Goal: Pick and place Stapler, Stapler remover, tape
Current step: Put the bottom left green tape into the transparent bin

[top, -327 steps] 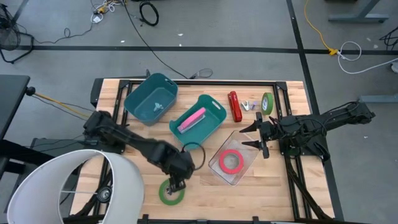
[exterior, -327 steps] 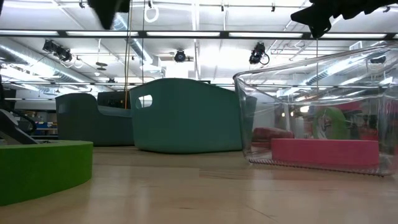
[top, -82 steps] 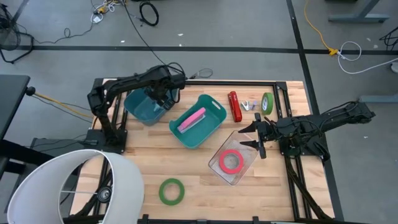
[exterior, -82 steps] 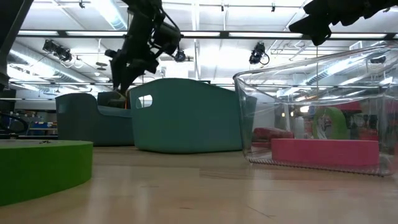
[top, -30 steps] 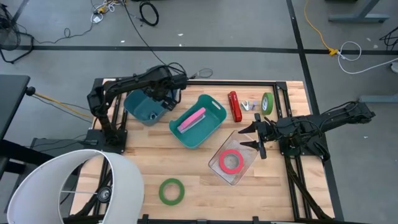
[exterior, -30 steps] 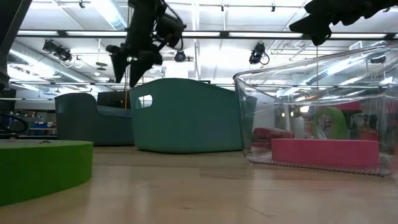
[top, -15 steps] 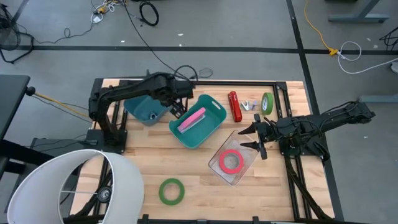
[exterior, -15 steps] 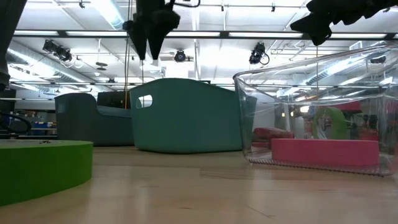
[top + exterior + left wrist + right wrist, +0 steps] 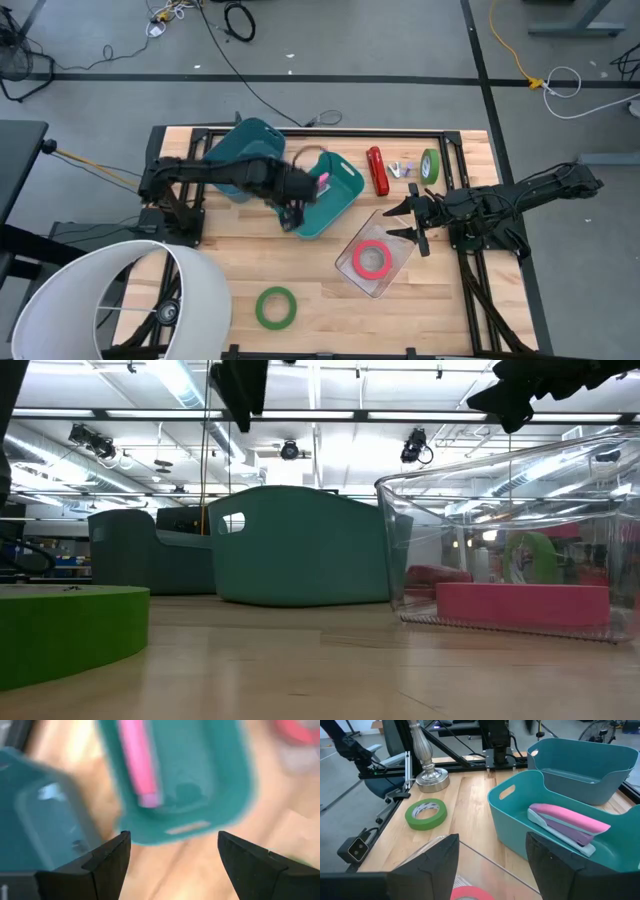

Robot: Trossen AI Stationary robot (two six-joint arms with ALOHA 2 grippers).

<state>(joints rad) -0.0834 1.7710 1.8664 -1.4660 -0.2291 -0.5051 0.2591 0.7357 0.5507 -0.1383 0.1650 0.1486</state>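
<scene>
Left gripper (image 9: 290, 215), fingers apart and empty, hangs over the teal bin (image 9: 335, 200) holding the pink stapler (image 9: 321, 182), seemingly bound for the green tape (image 9: 276, 306) lying loose on the table (image 9: 470, 310), while the right gripper (image 9: 412, 222) waits open beside the clear box (image 9: 395, 270) holding the red tape (image 9: 372, 259).

Left tool (image 9: 291, 208) open mid-table; right tool (image 9: 412, 221) open, waiting.

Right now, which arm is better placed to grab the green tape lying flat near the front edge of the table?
Left. Its open end effector hangs beside the teal bin, on the green tape's side; the right end effector waits beyond the clear tray.
</scene>
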